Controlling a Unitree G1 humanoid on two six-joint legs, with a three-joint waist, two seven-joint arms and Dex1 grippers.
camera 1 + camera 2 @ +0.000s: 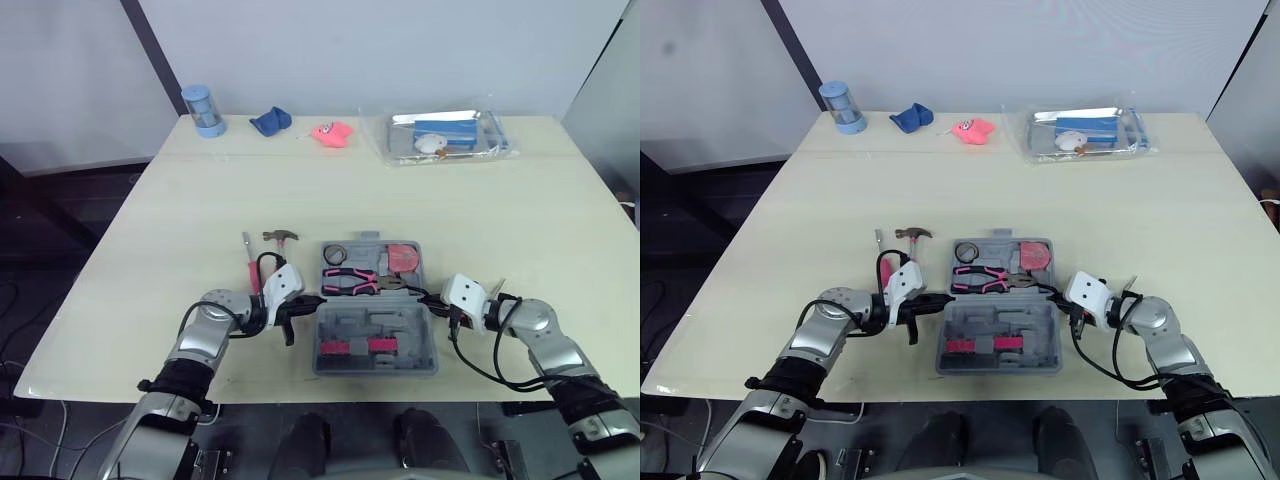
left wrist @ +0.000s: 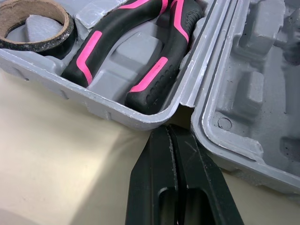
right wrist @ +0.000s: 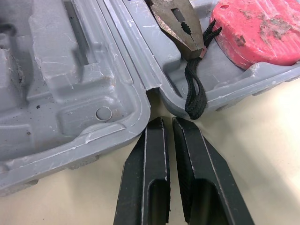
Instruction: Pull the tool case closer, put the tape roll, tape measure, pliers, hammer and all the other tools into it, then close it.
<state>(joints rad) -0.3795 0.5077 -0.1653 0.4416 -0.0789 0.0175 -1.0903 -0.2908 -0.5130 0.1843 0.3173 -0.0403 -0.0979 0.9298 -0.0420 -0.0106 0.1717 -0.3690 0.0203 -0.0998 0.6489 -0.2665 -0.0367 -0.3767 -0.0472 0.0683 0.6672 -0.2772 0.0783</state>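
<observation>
Table (image 1: 420, 200) under tool case (image 1: 376, 325), grey wall (image 1: 380, 50)

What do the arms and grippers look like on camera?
The left arm and right arm are silver-shelled, each with a white wrist block and looping black cable. The left gripper and right gripper each have two flat, tapered black fingers.

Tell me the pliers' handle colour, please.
Pliers handles: black with pink, best in left wrist view.
</observation>
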